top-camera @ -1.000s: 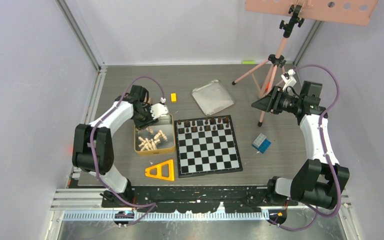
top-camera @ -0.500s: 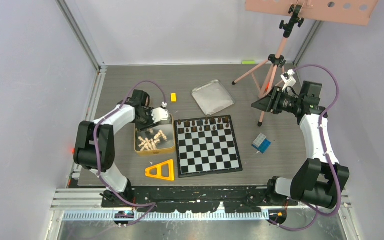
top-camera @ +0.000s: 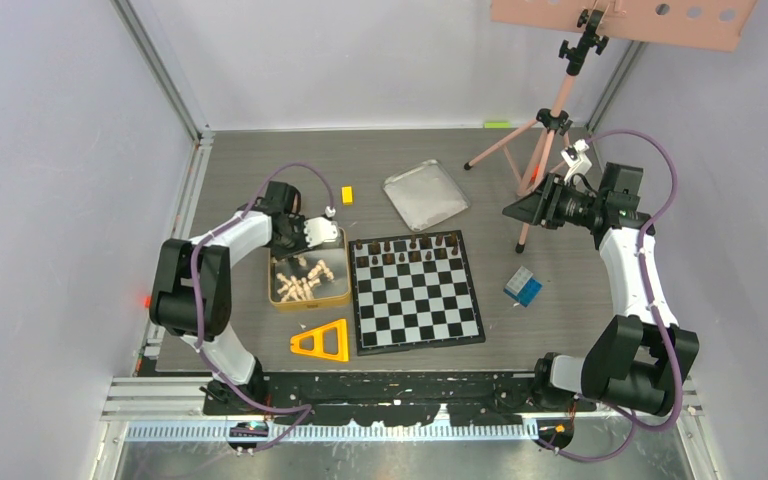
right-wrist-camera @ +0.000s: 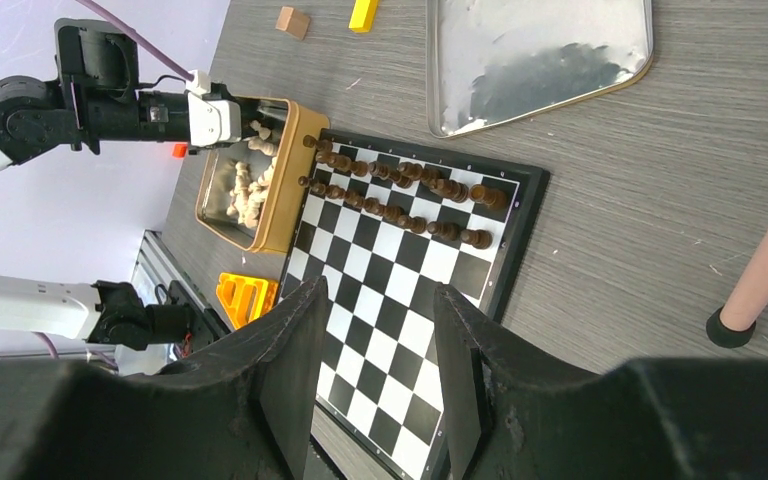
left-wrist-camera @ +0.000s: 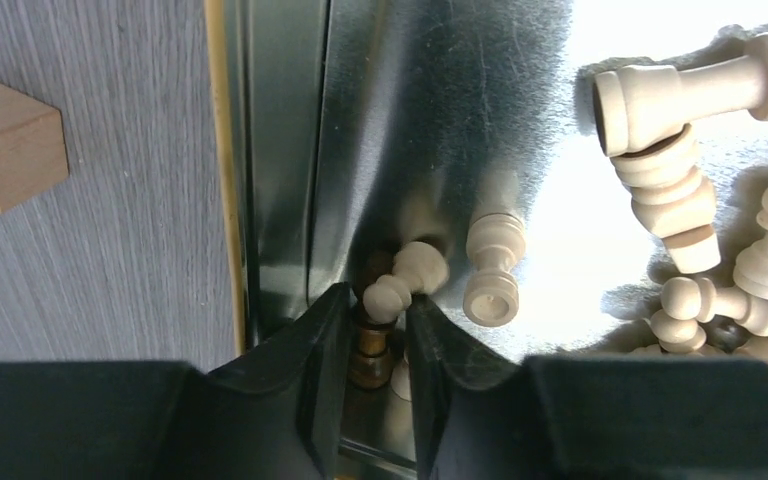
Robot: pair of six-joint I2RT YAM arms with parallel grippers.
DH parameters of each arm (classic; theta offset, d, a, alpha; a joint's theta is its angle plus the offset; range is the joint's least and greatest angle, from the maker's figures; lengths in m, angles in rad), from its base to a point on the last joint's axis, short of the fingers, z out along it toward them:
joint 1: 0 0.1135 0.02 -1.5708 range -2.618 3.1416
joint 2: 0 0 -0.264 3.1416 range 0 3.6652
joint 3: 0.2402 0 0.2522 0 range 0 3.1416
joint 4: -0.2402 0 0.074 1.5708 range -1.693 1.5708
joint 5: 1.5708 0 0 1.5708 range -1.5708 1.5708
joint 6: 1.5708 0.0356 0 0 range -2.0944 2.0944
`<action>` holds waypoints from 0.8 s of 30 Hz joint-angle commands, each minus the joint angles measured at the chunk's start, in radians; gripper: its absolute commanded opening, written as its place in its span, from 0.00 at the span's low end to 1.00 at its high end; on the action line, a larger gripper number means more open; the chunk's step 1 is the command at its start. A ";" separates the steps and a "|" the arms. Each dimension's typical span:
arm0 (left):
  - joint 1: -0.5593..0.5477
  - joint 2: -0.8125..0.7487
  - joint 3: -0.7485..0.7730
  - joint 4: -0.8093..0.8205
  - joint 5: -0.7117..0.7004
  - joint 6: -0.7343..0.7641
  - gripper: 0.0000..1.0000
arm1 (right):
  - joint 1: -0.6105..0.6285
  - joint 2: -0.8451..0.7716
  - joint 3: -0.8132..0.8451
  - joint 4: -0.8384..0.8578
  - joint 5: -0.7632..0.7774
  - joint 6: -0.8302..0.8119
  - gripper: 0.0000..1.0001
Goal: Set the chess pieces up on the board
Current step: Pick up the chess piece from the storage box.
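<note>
Operator: Piece position first: where does it lie from my left end effector (left-wrist-camera: 378, 308)?

Spotter: Right in the gap. You have a pale chessman (left-wrist-camera: 368, 350) between the fingers, hard against the far wall of the gold tin (left-wrist-camera: 278, 150). The fingers hide most of it, so I can't tell you its long axis. A pale pawn (left-wrist-camera: 405, 278) lies tipped over just ahead of your fingertips.

Operator: Am I gripping?

Spotter: Your jaws stand narrow on either side of it, but I cannot tell whether they pinch. Your left arm is folded in, with the wrist pitched down into the tin.

Operator: And the other arm?

Spotter: Your right end effector (right-wrist-camera: 372, 300) hangs high, well right of the tin, jaws apart and empty, so the left is far nearer. The board (top-camera: 418, 300) sits just right of the tin, with dark men in the two rows level with the tin's far edge.
</note>
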 commanded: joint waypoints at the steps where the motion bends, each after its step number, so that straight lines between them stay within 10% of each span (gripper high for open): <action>1: 0.005 0.017 -0.006 -0.027 0.062 0.001 0.23 | -0.006 0.000 -0.002 0.006 0.008 -0.025 0.50; 10: 0.045 -0.064 0.081 -0.178 0.213 -0.117 0.01 | -0.005 0.007 -0.002 0.005 0.011 -0.023 0.49; 24: 0.164 -0.308 0.047 -0.142 0.540 -0.338 0.00 | 0.009 0.002 0.005 0.016 -0.011 -0.006 0.49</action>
